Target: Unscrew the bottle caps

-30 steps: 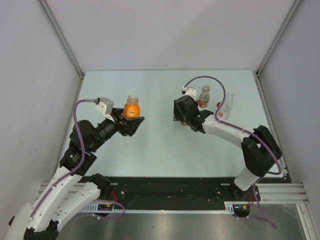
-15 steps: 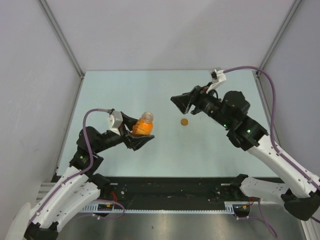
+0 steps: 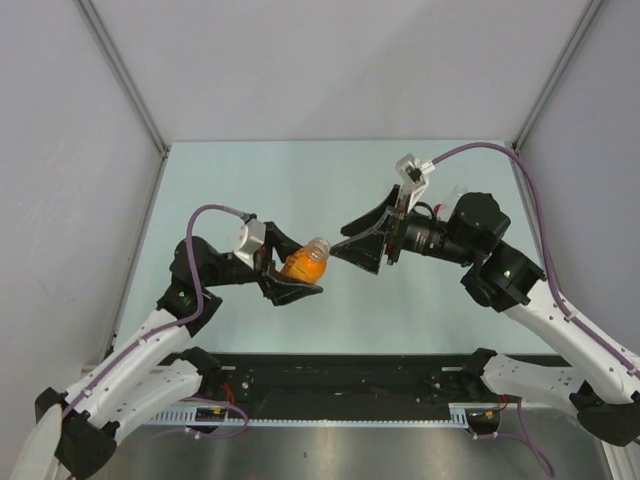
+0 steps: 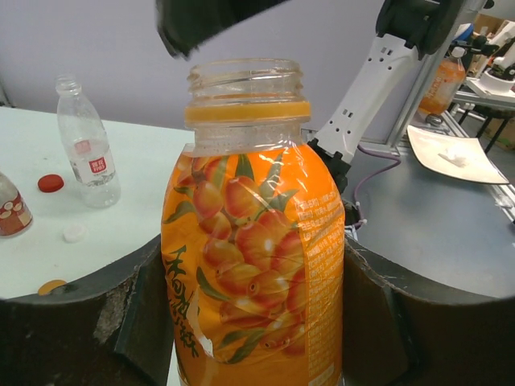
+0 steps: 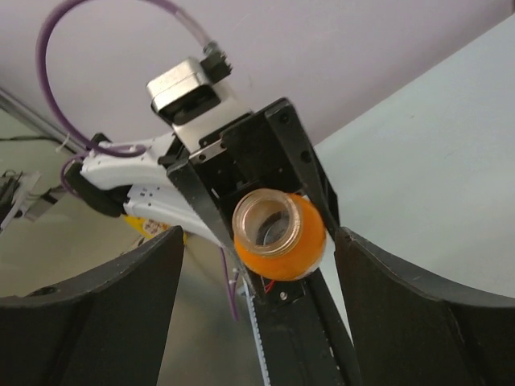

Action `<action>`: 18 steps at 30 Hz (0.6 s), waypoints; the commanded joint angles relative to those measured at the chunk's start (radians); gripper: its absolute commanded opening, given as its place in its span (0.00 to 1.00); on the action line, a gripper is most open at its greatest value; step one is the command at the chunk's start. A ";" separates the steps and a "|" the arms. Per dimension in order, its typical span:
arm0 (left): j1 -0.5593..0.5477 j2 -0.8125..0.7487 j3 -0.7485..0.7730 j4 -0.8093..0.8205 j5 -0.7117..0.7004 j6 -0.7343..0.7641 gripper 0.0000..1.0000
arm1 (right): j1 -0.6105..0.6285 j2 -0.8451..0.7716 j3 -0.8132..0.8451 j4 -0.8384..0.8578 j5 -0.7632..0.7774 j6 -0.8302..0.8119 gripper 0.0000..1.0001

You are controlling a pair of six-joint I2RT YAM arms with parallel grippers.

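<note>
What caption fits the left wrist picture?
Left gripper holds the uncapped orange bottle; a red cap and a white cap lie on the table.

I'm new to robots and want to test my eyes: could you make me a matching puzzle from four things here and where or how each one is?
Things:
1. orange bottle
2. red cap
3. clear bottle
4. right tool

States:
A. open, facing the bottle's mouth
B. standing on the table
C. clamped in the left tool, neck uncapped
D. lying flat on the table

Pairs: 1-C, 2-D, 3-B, 4-A
</note>
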 commanded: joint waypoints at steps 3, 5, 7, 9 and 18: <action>-0.022 0.029 0.088 0.014 0.016 0.037 0.00 | 0.095 -0.001 0.008 -0.046 0.032 -0.078 0.80; -0.030 0.037 0.096 -0.012 0.017 0.048 0.00 | 0.112 0.014 0.011 -0.056 0.067 -0.087 0.81; -0.036 0.043 0.097 -0.020 0.016 0.054 0.00 | 0.124 0.025 0.013 -0.067 0.084 -0.099 0.81; -0.042 0.043 0.097 -0.023 0.014 0.058 0.00 | 0.129 0.037 0.015 -0.069 0.113 -0.107 0.81; -0.079 0.049 0.100 -0.068 0.010 0.090 0.01 | 0.143 0.080 0.036 -0.043 0.164 -0.118 0.75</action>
